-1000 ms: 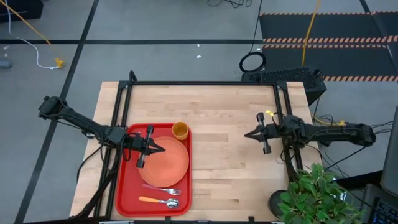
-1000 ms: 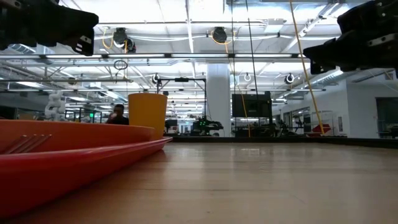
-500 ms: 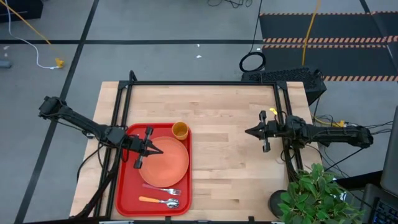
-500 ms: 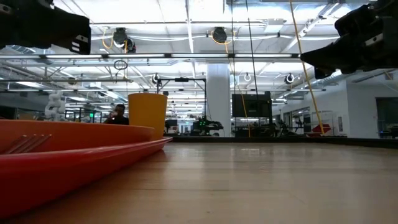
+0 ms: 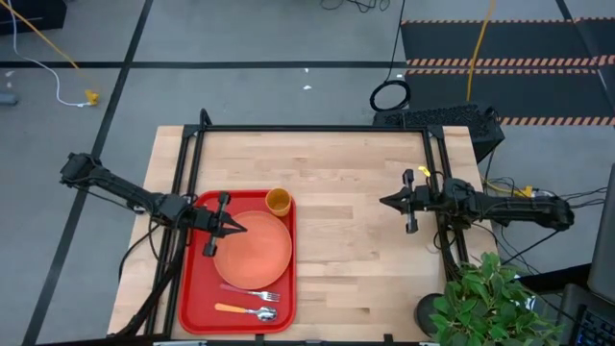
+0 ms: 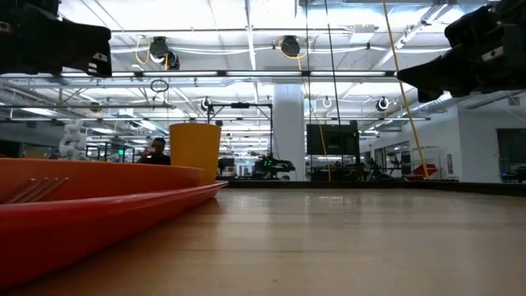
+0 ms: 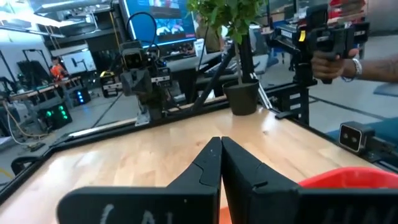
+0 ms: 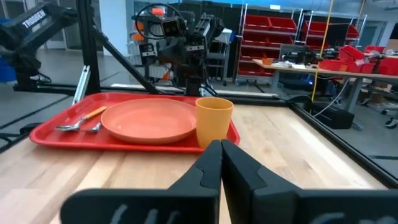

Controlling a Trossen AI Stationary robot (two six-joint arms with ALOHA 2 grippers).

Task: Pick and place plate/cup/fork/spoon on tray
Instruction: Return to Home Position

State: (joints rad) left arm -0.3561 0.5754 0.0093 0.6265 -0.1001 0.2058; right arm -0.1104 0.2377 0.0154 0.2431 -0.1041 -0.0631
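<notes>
The red tray (image 5: 197,298) lies at the table's near left. On it rest the salmon plate (image 5: 258,248), the yellow-orange cup (image 5: 279,202) upright at the tray's far right corner, the fork (image 5: 261,293) and the orange-handled spoon (image 5: 245,311). They also show in the right wrist view: plate (image 8: 149,120), cup (image 8: 214,121). My left gripper (image 5: 242,229) is shut and empty above the plate's left part. My right gripper (image 5: 383,203) is shut and empty above the table's right side.
A black frame (image 5: 307,129) runs along the table's far and side edges. A potted plant (image 5: 490,298) stands at the near right corner. Bare wood (image 5: 356,259) lies between the tray and my right arm. A person's hand (image 7: 333,59) holding a device shows beyond the table.
My left gripper has drawn back a little toward the table's left edge, over the tray. My right gripper has shifted slightly toward the far edge. The tableware on the tray has stayed still.
</notes>
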